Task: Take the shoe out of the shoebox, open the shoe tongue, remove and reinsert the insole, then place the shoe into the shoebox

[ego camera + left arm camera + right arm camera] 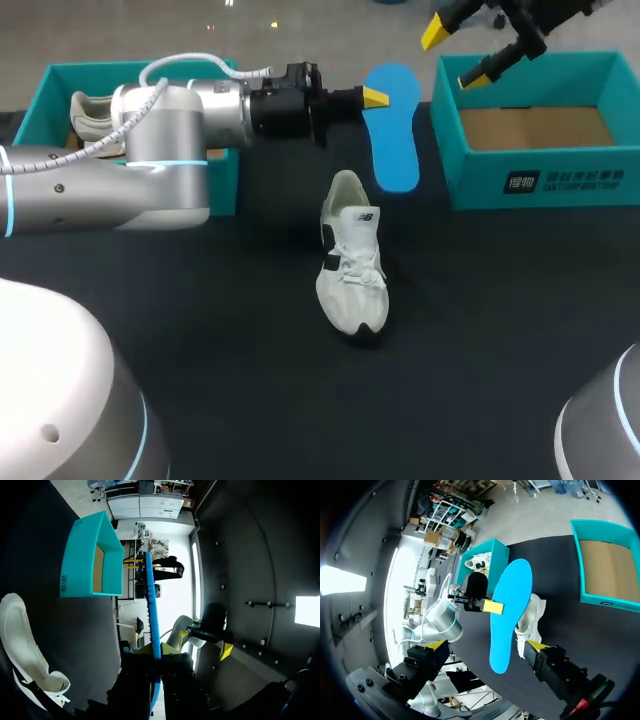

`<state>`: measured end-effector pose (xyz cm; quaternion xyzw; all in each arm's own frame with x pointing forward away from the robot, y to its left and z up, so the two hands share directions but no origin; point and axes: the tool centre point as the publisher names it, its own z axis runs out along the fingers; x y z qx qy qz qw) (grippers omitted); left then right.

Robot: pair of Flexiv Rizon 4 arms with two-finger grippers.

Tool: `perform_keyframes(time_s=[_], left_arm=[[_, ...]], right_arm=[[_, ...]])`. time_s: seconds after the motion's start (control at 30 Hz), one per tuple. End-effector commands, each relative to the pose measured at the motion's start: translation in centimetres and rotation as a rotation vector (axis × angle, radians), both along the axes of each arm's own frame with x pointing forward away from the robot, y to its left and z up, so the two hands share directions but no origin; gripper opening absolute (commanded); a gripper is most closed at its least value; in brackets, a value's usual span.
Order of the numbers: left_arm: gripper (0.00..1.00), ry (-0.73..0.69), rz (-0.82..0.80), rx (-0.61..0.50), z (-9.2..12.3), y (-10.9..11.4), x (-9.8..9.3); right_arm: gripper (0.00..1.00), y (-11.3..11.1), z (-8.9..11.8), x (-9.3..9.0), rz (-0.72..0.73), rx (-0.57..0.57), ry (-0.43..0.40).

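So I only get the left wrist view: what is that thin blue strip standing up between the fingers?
Observer: A blue insole, edge-on to you. The head view shows its flat face, with the left gripper shut on it toward one end.
Operator: Is the teal box I see the only one?
Observer: No. A second teal box sits behind the left arm, with another pale shoe inside.
Operator: And the other claw?
Observer: The right gripper is open, holding nothing, raised near a back corner of the empty teal box.
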<state>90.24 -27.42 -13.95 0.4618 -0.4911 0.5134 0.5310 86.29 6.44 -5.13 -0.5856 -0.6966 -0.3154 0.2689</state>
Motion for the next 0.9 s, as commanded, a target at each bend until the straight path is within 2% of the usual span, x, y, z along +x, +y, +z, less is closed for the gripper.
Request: perform_keyframes(time_s=[0.03,0.17,0.3,0.37,0.57,0.7,0.9], left_arm=[[0.0,0.001,0.005,-0.001,0.0,-0.2,-0.2],[0.0,0.0,0.004,-0.024,0.3,-0.2,-0.3],[0.0,-0.002,0.003,-0.022,0.6,-0.2,-0.3],[0.0,0.0,0.004,-0.022,0.6,0.0,-0.3],[0.0,0.004,0.005,-0.019,0.7,0.3,-0.4],[0.0,-0.002,0.004,-0.032,1.1,0.5,-0.4],[0.0,-0.008,-0.001,-0.038,1.4,0.7,-0.4]], right_arm=[[1.0,0.0,-0.3,0.0,0.001,0.027,0.001],[1.0,0.0,-0.3,0.0,0.001,0.027,0.001],[1.0,-1.4,-1.2,0.0,0.002,0.129,-0.001],[1.0,-1.9,-1.2,0.0,-0.001,0.136,-0.037],[1.0,-2.7,-1.7,0.3,0.009,0.212,-0.066],[1.0,-3.5,-3.1,0.7,-0.003,0.3,-0.048],[1.0,-4.3,-4.2,0.8,-0.015,0.342,-0.021]])
